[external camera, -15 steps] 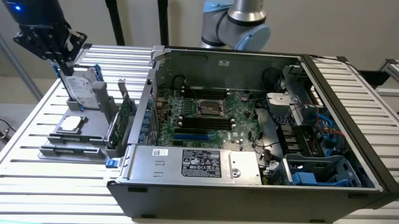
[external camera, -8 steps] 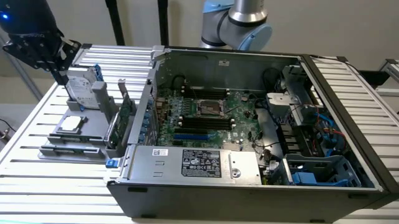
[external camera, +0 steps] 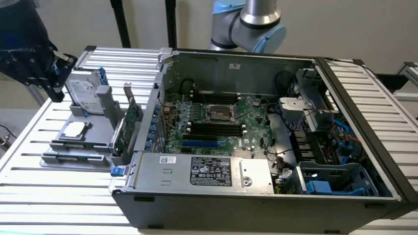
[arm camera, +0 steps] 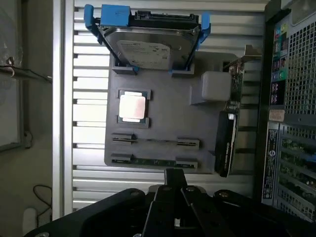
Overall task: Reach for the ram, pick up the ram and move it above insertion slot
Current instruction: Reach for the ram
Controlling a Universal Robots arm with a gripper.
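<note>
The ram (arm camera: 148, 161) is a thin green stick standing on edge in a holder of the grey fixture plate (arm camera: 168, 123). A second stick like it (arm camera: 158, 142) lies parallel just beyond. In the exterior view the ram (external camera: 73, 157) sits at the fixture's near end. My gripper (arm camera: 173, 174) hangs above the table short of the ram, its fingers shut together with nothing between them. It shows in the exterior view (external camera: 58, 93) high at the far left. The insertion slot (external camera: 216, 128) is one of several black strips on the motherboard inside the open case.
On the fixture stand a hard drive (arm camera: 148, 47) in a blue bracket, a processor chip (arm camera: 132, 107) and a green card with a metal bracket (arm camera: 232, 98). The open computer case (external camera: 196, 205) is on the exterior view's right, on a slatted metal table (external camera: 39, 196).
</note>
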